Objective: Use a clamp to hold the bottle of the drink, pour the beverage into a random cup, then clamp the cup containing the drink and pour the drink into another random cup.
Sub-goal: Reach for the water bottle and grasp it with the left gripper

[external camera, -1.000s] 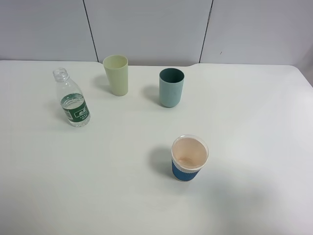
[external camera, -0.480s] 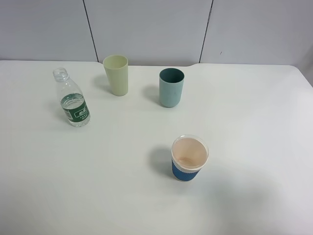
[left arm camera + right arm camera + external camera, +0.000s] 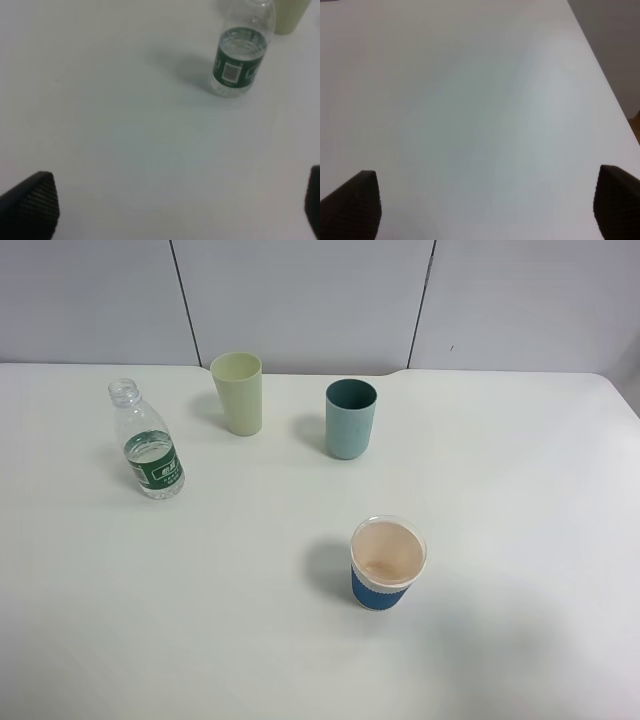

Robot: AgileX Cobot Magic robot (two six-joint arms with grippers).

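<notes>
**Four vessels on a bare white table, both grippers open and holding nothing**

The table (image 3: pixel 500 490) is a smooth, matt white surface that fills almost the whole high view. Soft grey shadows lie beside each vessel. Its far edge meets a wall (image 3: pixel 300 300) of pale grey panels split by thin dark vertical seams, and that edge makes a small step near the middle-right.

The bottle (image 3: pixel 147 445) stands upright near the far left with its mouth open. The beverage (image 3: pixel 244 44) reaches about the top of the dark green label. Just beyond it to the right is the pale yellow-green tumbler (image 3: pixel 238 393), and further right, apart from it, the teal tumbler (image 3: pixel 351 418). The paper cup (image 3: pixel 387 563) stands alone, nearer the camera and a little right of centre, well clear of the others. Its peach inside is visible, but whether it holds liquid cannot be told.

Neither arm shows in the high view. The left gripper (image 3: pixel 172 210) is spread wide over bare table with nothing between its dark fingertips, and the bottle stands well ahead of it. The right gripper (image 3: pixel 485 207) is also parted and empty. It faces plain white surface that runs to the table's side edge, with dull grey floor (image 3: pixel 615 45) beyond.
</notes>
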